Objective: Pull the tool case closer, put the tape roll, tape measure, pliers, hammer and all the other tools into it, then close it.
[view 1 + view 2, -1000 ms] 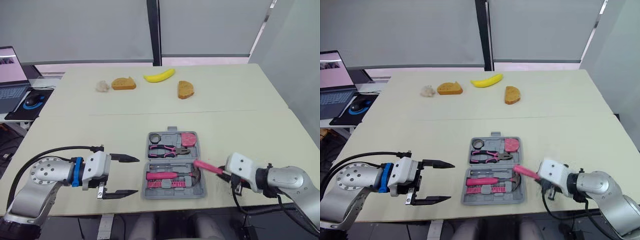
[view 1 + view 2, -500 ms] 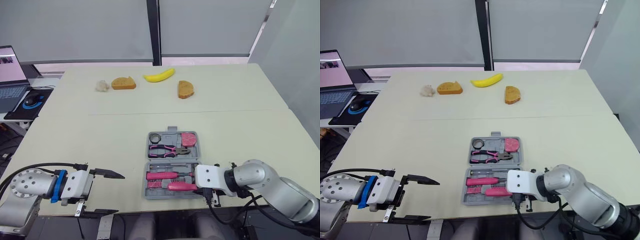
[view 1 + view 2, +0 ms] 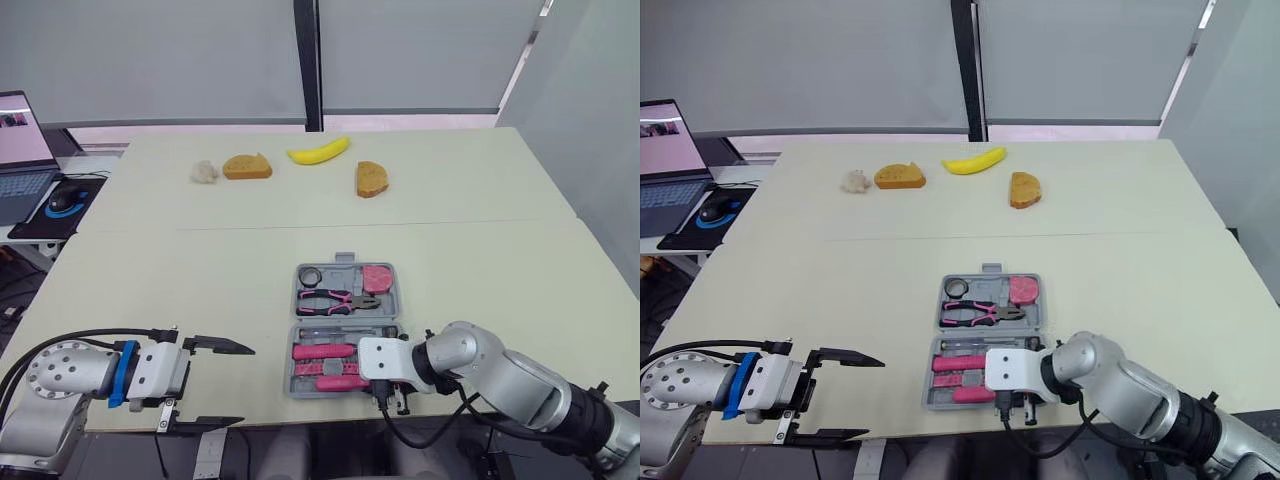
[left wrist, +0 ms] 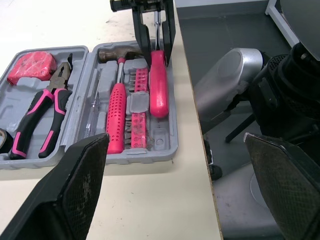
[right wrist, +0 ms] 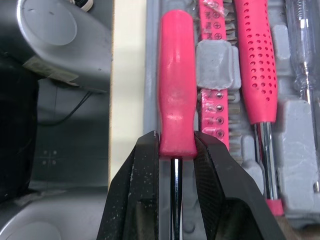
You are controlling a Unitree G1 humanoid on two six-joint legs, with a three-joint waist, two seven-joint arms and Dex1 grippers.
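Observation:
The grey tool case (image 3: pixel 392 300) lies open near the table's front edge. Its far half holds the tape roll (image 3: pixel 309 275), the pink tape measure (image 3: pixel 376 277) and the pliers (image 3: pixel 335 300). The near half holds the pink-handled hammer (image 3: pixel 325 351) and a bit row. My right gripper (image 5: pixel 176 144) is shut on a pink-handled screwdriver (image 5: pixel 176 90), which lies along the case's front row (image 4: pixel 159 82). My left gripper (image 3: pixel 225 386) hangs open at the table's front edge, left of the case and apart from it.
At the far side of the table lie a banana (image 3: pixel 318 151), two bread slices (image 3: pixel 247 166) (image 3: pixel 371 179) and a pale lump (image 3: pixel 204 172). A laptop (image 3: pixel 20 150) and a mouse (image 3: pixel 64 200) sit off the table's left. The case lies close to the front edge.
My right gripper has swung from right of the case to its front, bringing the pink screwdriver down along the front row. My left gripper has dropped back toward the table's front edge.

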